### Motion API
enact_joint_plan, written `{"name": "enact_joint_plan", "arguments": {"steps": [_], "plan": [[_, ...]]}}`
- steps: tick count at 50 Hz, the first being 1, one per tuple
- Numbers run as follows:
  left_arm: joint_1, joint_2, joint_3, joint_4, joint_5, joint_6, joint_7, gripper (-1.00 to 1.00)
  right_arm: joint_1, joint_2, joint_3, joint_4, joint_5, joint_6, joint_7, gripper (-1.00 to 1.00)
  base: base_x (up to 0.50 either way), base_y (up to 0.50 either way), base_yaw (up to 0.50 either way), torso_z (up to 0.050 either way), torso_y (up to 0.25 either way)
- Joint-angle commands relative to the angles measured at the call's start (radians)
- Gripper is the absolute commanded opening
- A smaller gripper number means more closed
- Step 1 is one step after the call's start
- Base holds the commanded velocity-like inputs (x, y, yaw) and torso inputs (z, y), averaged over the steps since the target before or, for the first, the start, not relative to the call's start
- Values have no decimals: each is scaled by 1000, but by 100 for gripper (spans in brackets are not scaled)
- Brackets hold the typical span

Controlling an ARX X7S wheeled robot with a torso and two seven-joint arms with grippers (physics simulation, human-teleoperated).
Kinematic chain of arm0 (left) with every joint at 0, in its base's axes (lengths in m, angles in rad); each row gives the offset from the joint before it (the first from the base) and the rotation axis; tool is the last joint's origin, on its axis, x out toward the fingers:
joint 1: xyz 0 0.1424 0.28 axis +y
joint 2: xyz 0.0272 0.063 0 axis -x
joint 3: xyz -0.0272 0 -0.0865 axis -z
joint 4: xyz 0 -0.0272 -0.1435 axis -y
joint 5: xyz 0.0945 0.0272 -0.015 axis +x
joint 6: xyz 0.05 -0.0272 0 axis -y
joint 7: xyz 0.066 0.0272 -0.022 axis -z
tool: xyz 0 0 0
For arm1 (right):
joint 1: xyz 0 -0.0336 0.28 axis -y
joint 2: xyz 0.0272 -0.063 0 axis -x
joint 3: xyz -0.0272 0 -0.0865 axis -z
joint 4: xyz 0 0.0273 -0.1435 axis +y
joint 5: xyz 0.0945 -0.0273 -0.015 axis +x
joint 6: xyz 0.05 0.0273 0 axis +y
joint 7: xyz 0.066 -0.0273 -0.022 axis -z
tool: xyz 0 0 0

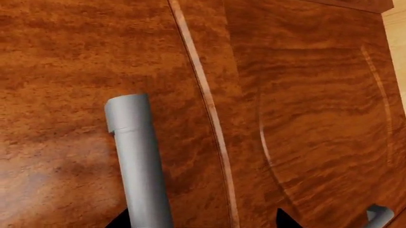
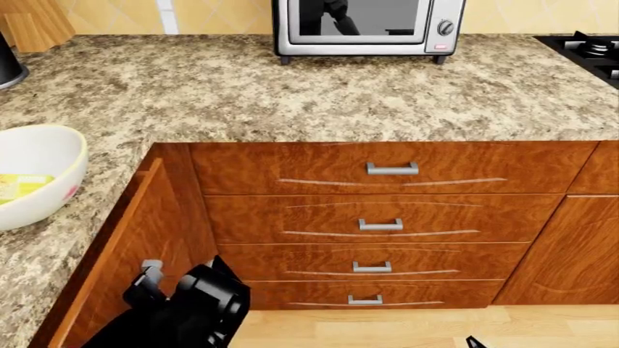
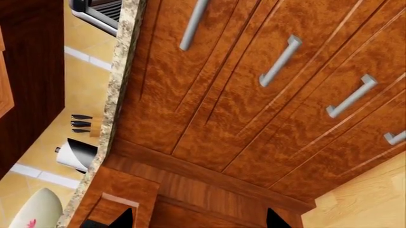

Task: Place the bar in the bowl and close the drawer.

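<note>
At the counter's left edge the bar (image 2: pixel 22 186) already lies in the bowl (image 2: pixel 43 156), so press the left claw (image 2: pixel 155 279), grip state hidden, squarely on the handle (image 1: pixel 138 156) and drive the drawer (image 2: pixel 121 250) straight in, right claw out of view.

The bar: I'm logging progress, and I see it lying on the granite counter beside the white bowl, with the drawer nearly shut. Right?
Not quite. The head view shows the bar lying inside the bowl, not beside it on the counter. The drawer being nearly shut matches that view.
</note>
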Motion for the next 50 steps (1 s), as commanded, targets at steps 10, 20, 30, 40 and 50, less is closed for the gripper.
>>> {"name": "enact_joint_plan", "arguments": {"steps": [10,20,30,40,50], "plan": [[50,-7,-605,-58,778,-70,159,100,-2,-4,4,0,-9,-10,7,100,0,0,0,0,0],[54,-19,-787,-58,993,-67,217,100,-1,-5,5,-1,-15,-14,8,100,0,0,0,0,0],[55,-39,-851,-58,1051,-67,238,100,-4,-7,9,-1,-22,-23,6,100,0,0,0,0,0],[48,-62,-875,-58,1069,-71,212,100,-5,-9,15,-1,-29,-25,9,100,0,0,0,0,0],[48,-79,-886,-58,1074,-74,173,100,-1,-12,15,-1,-37,-23,13,100,0,0,0,0,0]]}}
